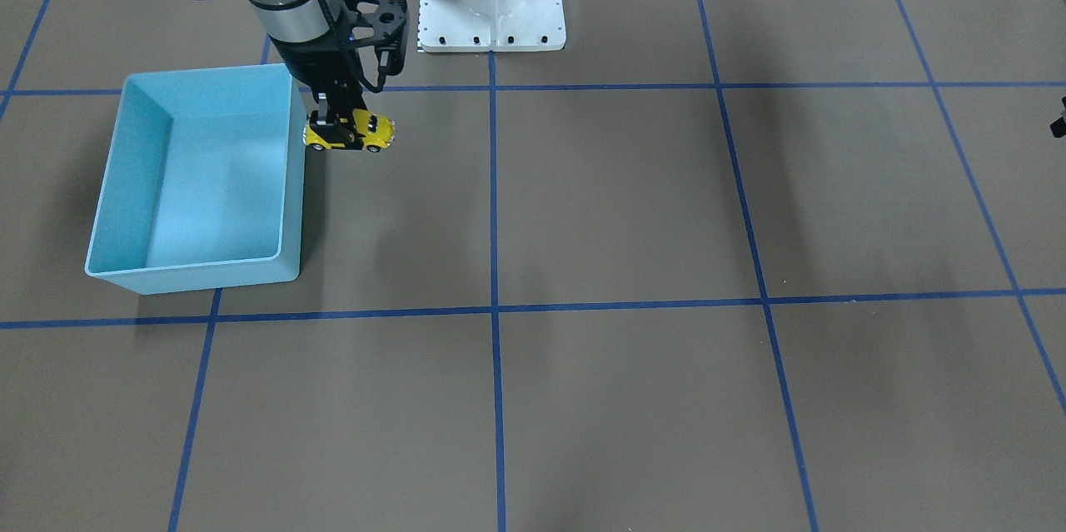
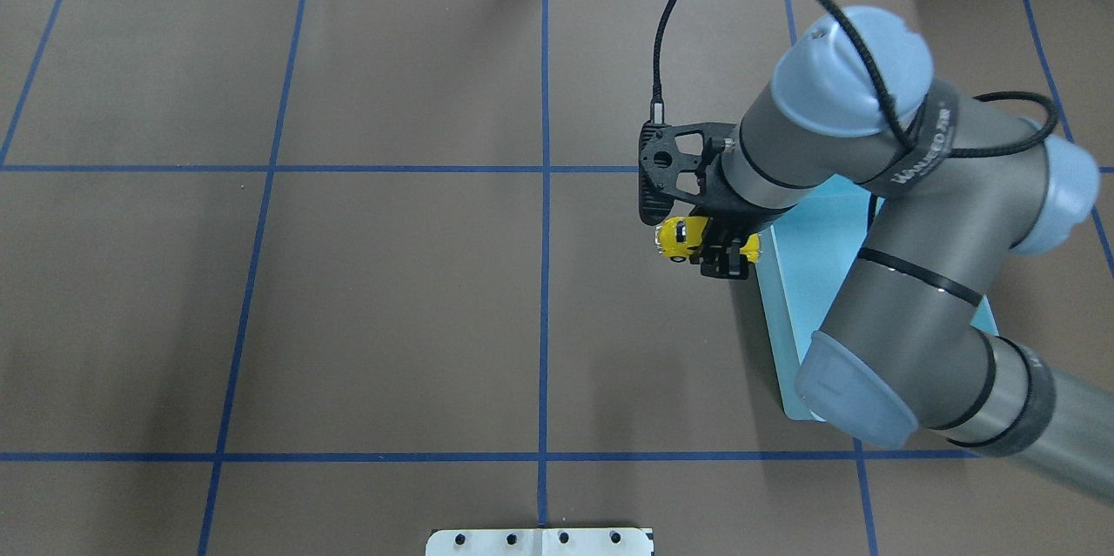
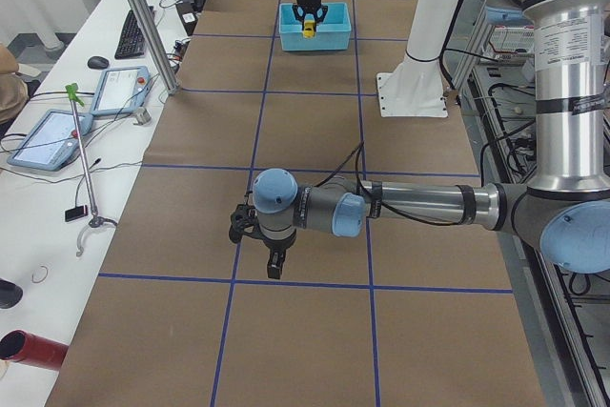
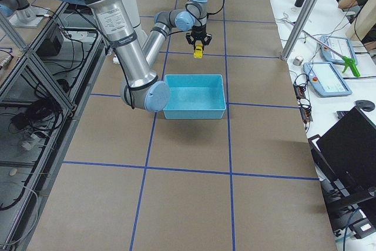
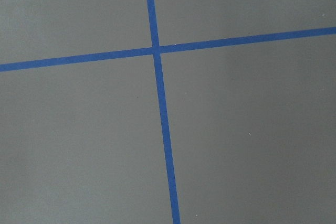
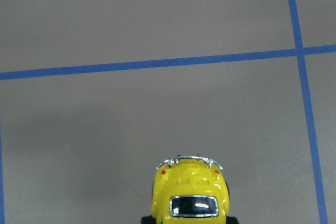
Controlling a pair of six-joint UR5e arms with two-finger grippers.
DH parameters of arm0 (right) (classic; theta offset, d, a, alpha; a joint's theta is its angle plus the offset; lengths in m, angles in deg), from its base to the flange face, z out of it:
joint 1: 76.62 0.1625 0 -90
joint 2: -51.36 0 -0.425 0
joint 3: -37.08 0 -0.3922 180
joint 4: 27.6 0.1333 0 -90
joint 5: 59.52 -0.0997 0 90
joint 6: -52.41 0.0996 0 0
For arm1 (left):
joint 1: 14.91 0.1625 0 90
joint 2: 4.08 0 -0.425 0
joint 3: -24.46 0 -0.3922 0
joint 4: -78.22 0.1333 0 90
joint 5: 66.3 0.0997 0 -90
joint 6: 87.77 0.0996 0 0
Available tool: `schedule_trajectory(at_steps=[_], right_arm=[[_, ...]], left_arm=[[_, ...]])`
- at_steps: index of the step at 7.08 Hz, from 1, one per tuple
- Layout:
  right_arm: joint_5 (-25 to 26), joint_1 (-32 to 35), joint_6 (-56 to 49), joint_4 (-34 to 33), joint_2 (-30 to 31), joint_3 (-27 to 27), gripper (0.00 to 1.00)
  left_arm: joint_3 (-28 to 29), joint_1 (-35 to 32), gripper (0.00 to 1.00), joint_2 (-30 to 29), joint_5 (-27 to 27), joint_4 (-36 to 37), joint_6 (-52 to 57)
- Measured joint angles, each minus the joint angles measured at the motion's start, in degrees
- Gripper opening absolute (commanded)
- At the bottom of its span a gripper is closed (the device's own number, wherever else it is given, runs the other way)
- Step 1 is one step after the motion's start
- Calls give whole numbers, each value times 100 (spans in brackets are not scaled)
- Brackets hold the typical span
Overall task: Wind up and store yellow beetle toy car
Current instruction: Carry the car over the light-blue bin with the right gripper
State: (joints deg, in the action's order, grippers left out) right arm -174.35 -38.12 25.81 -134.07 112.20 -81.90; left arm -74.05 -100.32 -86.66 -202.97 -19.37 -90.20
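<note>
My right tool [image 1: 340,122] is clenched on the yellow beetle toy car [image 1: 376,131], holding it off the tabletop [image 1: 625,207] just outside the light-blue bin [image 1: 200,76], by the middle of the bin's side that faces the table's middle. The left tool [image 3: 274,267] hangs well apart from the bin; I cannot tell its opening. Lettering on the right arm's strap [image 2: 924,151] is too blurred to read.

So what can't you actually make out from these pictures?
- The fine detail of the left gripper: only the exterior left view shows it, and it is small there.
- Most of the light-blue bin: in the overhead view the right arm covers it.
- The whole yellow beetle toy car: the right wrist view's bottom edge cuts it off, and in the overhead view the right gripper covers its middle.
</note>
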Motion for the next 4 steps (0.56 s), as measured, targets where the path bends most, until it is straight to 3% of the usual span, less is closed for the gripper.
schedule_trajectory(at_steps=[2, 4], right_arm=[[-114, 377, -985, -360, 718, -553, 0], [-119, 559, -1558, 225, 1491, -523, 0]], left_arm=[[8, 5, 100, -1, -4, 1, -3], [14, 6, 100, -2, -1, 1, -3]])
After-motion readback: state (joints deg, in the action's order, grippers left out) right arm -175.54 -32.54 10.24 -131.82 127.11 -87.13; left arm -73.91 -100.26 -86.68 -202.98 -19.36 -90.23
